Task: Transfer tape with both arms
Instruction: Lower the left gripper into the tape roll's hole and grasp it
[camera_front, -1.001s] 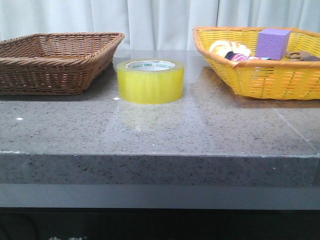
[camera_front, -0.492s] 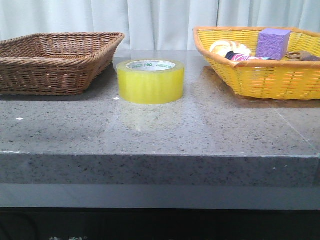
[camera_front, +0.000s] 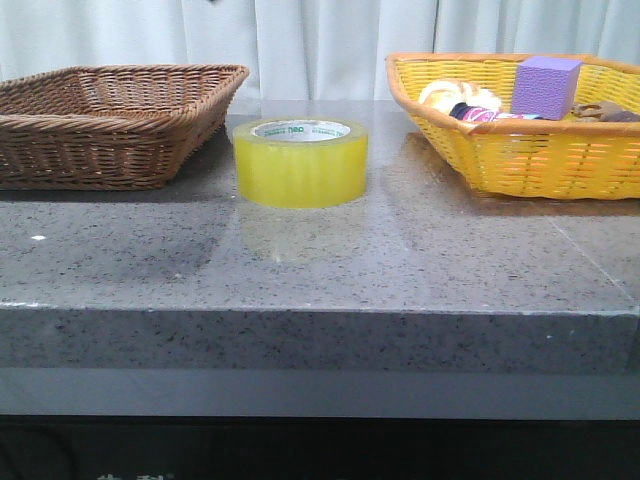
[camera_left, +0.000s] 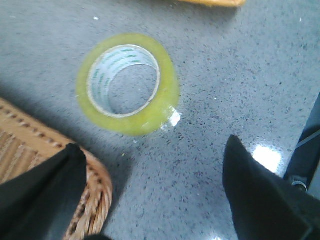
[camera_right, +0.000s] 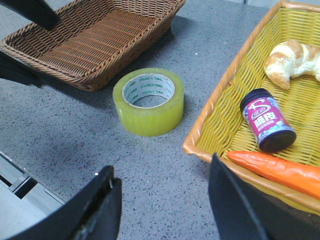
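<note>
- A wide roll of translucent yellow packing tape with a white printed core (camera_front: 301, 162) lies flat, hole upward, on a speckled grey stone tabletop (camera_front: 320, 260).
- The roll sits between two baskets: a brown woven wicker basket (camera_front: 110, 120) on the left and a yellow woven plastic basket (camera_front: 520, 130) on the right. It touches neither.
- The left gripper (camera_left: 150, 195), seen from its wrist camera, hangs above the table with its two black fingers (camera_left: 260, 195) spread wide apart. Nothing is between them. One finger overlaps the brown basket's rim; the tape lies ahead of the fingertips, untouched.
- The right gripper (camera_right: 162, 205) also has its black fingers (camera_right: 95, 210) spread wide, holding nothing, above bare table near the yellow basket's edge.
- The yellow basket holds a purple cube (camera_front: 546, 86), a golden croissant (camera_right: 292, 60), a small dark jar with a pink label (camera_right: 267, 120) and an orange carrot (camera_right: 280, 170).
- White curtains (camera_front: 320, 40) hang behind the table.
</note>
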